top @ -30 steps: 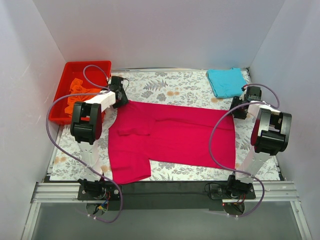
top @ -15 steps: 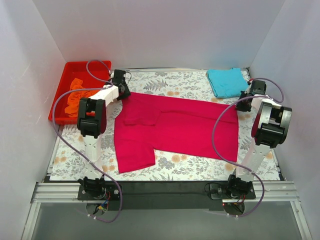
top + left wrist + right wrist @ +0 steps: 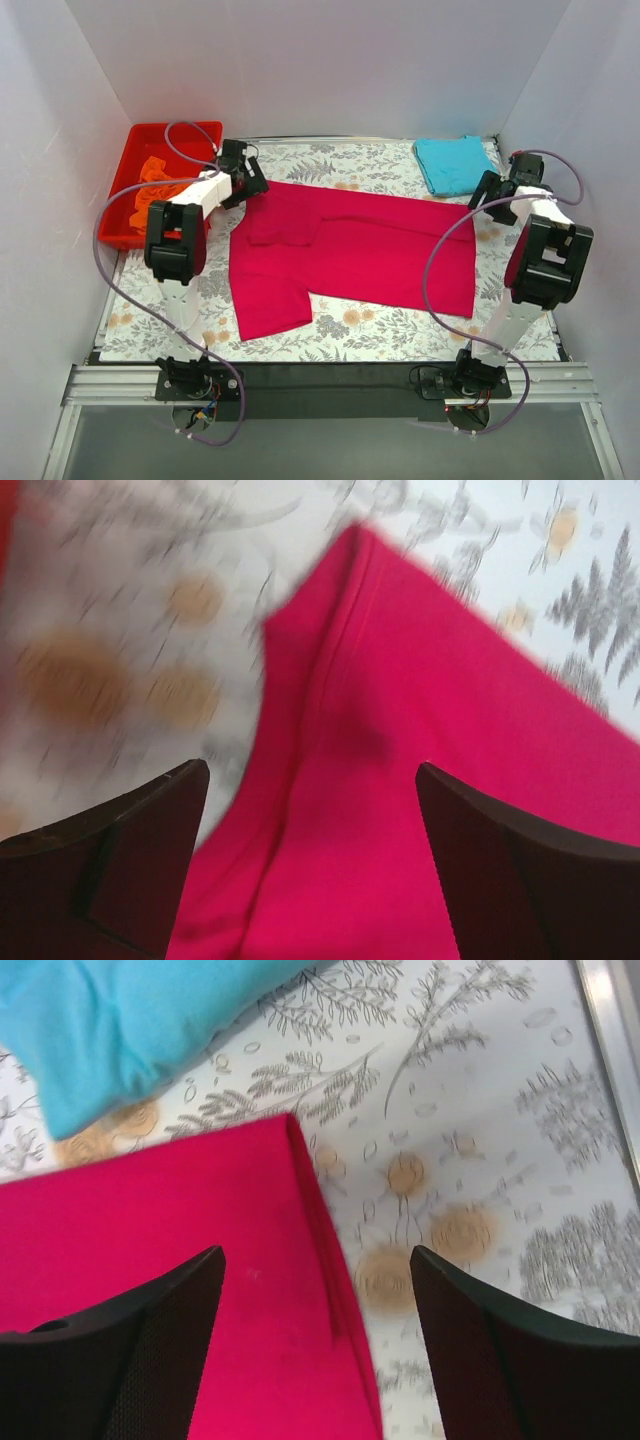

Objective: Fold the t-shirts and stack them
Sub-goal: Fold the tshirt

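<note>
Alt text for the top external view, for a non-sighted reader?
A crimson t-shirt lies partly folded on the floral table, the left hand and right hand open near its far corners. A folded turquoise t-shirt sits far right; an orange t-shirt lies bunched in a red bin far left.

Bright, even light, soft shadows; left wrist view of crimson-pink t-shirt point(image 3: 420, 740) motion-blurred.

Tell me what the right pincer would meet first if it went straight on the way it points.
Probably the crimson shirt: its corner edge lies in line between the tips of the open right pincer, flat on the flowered table. Depth is unclear, but nothing shows in between.
</note>
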You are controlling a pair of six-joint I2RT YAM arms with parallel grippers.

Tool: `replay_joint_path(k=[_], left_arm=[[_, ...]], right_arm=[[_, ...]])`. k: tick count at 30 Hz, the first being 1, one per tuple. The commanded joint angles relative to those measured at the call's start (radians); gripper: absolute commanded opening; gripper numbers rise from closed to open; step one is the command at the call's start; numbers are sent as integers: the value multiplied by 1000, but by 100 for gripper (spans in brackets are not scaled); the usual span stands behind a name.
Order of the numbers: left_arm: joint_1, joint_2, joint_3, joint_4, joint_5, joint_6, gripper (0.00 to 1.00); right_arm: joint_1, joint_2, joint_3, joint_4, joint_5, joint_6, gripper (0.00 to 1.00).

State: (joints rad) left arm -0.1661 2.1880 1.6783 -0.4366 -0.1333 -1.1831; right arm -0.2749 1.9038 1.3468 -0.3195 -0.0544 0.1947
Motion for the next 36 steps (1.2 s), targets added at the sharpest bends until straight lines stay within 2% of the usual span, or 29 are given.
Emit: replay_joint_path(k=[1,4,7,11,14,18,22,31,36], left_arm=[[5,-266,-125,-85,-5,-55,79],[2,-429,-227,-152,4,-84,81],[-3,-558,-400,-192,15,-107,81],[-21,-775,-647,-228,20,-130,78],[-26,-852,-762,-228,0,-147,74],[-26,-860,-853,-203,-23,-177,68],[-26,-829,-871,-121,-52,-213,65],[-26,-689,-855,-45,-80,-222,61],[-26,-679,-884,-37,-88,-214,54]], right_arm=[[-4,-187,-63,-100,37,49,70],[-3,-293,-142,-185,90,60,73],[-3,-406,-250,-223,96,61,73],[-3,-544,-418,-249,54,64,71],[-3,-621,-515,-291,34,61,69],[-3,-716,-636,-305,33,69,67],[-3,-770,-715,-305,25,87,66],[-3,-796,-752,-305,38,107,65],[-3,-808,-767,-308,18,103,64]])
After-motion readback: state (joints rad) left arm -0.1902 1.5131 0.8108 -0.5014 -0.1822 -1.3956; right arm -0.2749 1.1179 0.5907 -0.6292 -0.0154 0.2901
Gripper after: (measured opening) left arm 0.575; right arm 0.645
